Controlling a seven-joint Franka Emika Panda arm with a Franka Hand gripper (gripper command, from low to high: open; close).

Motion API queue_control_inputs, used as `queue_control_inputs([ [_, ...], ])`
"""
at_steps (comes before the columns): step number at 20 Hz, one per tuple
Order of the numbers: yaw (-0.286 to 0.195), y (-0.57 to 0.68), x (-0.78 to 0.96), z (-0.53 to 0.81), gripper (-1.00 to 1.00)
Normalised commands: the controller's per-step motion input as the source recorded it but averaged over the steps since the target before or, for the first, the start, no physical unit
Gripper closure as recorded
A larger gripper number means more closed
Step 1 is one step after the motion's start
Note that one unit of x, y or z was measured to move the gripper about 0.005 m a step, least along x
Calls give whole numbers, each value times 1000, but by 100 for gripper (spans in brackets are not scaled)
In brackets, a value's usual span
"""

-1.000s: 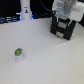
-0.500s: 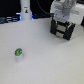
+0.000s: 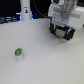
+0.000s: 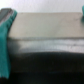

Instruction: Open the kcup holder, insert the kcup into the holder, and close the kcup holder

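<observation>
Kcup (image 3: pixel 19 52) white, green top

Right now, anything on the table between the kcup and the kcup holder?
Nothing visible. The kcup sits alone on the white table, and the surface between it and the kcup holder is bare. The gripper is at the holder.

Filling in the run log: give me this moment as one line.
phase: at holder | tool: at kcup holder, grip state unclear | kcup: on table, apart, untouched
</observation>
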Motion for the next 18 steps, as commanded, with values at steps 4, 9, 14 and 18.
queue_control_inputs([
  [4,-33,-248,1000,278,100],
  [9,-36,-269,981,270,100],
  [14,-40,-299,970,258,100],
  [18,-39,-314,942,236,100],
])
